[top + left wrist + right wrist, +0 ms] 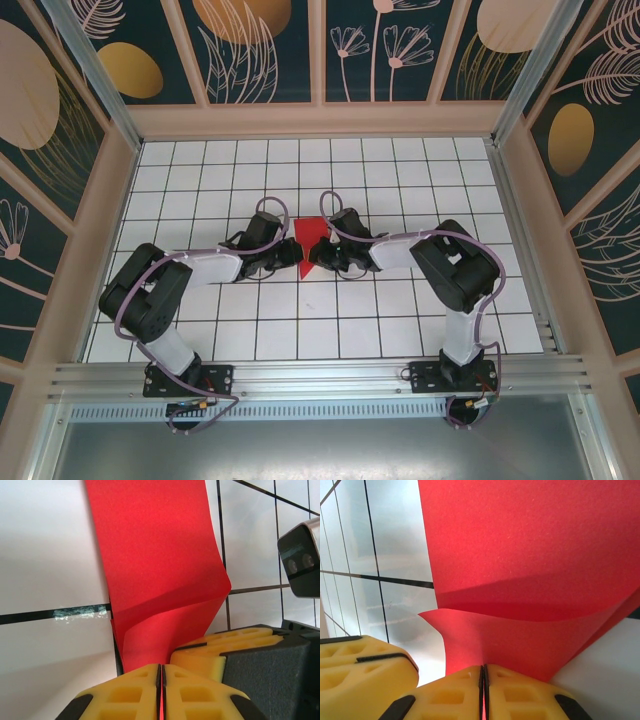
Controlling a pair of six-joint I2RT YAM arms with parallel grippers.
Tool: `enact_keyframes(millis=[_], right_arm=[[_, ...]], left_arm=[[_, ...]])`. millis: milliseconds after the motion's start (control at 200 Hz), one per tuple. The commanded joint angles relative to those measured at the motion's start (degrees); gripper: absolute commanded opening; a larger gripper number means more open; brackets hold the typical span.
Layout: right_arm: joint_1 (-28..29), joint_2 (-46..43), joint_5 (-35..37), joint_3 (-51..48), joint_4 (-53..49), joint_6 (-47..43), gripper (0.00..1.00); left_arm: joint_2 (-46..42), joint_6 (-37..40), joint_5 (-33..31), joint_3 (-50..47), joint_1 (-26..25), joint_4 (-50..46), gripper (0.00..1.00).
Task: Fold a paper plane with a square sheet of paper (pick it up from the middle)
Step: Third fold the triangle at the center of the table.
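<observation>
Top external: partly folded sheet of paper [308, 232] is mid-table [400, 320]. Left gripper [288, 254] and right gripper [320, 256] meet nose to nose over it.
Left wrist: left gripper [161, 675] is pinched tight on the red edge and the paper bows up, probably to raise the sheet's middle.
Right wrist: right gripper [483, 677] is likewise clamped on a lifted fold, sharing the hold.
</observation>
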Motion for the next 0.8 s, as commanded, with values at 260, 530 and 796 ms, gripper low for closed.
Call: enact_keyframes(millis=[260,530,796], right_arm=[[-0.5,0.7,3.0,0.8,-1.1,3.7,0.14],[-0.5,0.9,2.7,0.9,-1.2,3.7,0.14],[-0.5,1.3,2.4,0.8,-0.8,4.3,0.14]], left_arm=[[-3.6,-3.9,6.0,-5.6,-0.4,7.1,0.15],[-2.4,-6.6,8.4,-6.2,-1.2,11.1,0.11],[0.9,-6.9,7.2,-6.8,-1.4,10.4,0.09]])
